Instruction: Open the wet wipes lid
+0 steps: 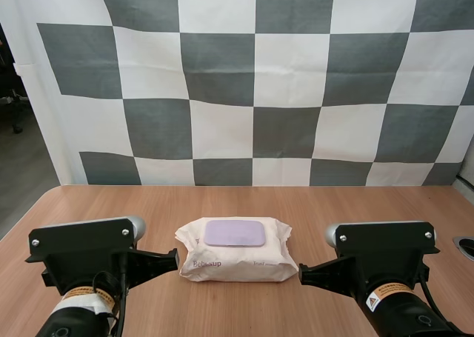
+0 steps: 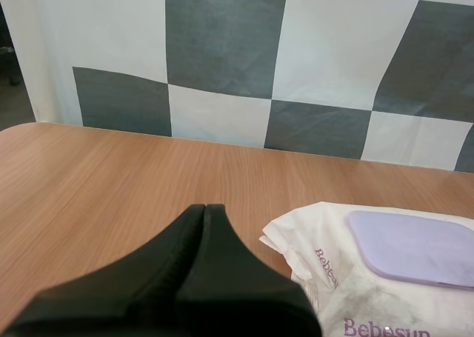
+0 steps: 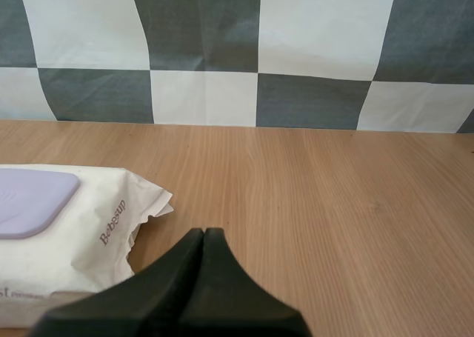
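A white pack of wet wipes (image 1: 235,249) lies flat on the wooden table (image 1: 244,200) between my two arms, its lilac lid (image 1: 235,233) closed on top. My left gripper (image 1: 175,260) sits just left of the pack above the table, its fingers (image 2: 200,237) pressed together into one dark wedge with nothing held. My right gripper (image 1: 302,273) sits just right of the pack, also shut and holding nothing. From the left wrist, the pack (image 2: 370,278) and lid (image 2: 415,246) lie beside the fingertips. In the right wrist view the pack (image 3: 70,229) lies beside the shut fingers (image 3: 204,263).
A dark round fitting (image 1: 466,246) sits at the table's right edge. Bare wood stretches behind the pack to the backdrop and out to both sides.
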Tool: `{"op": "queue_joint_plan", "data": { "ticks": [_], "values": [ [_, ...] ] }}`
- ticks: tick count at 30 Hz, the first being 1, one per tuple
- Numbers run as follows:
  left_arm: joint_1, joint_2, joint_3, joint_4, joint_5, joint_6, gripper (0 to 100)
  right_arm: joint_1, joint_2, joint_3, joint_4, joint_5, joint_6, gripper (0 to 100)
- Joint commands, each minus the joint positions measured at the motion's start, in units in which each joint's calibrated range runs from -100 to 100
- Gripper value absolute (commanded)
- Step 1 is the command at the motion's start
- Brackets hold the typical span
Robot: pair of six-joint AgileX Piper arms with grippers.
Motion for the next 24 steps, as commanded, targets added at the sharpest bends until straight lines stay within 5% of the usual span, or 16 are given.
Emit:
{"op": "queue_joint_plan", "data": {
  "ticks": [1,9,24],
  "values": [
    [-0.01,0.0,0.0,0.04,0.02,0.0,0,-0.01,0.0,0.0,0.32,-0.19,0.01,0],
    [-0.01,0.0,-4.05,0.04,0.02,3.71,0,-0.01,0.0,0.0,0.94,-6.52,-0.4,0],
    [-0.01,0.0,-22.79,0.04,1.71,3.78,0,-0.01,0.0,-20.85,1.18,-7.11,-0.31,0]
  ]
}}
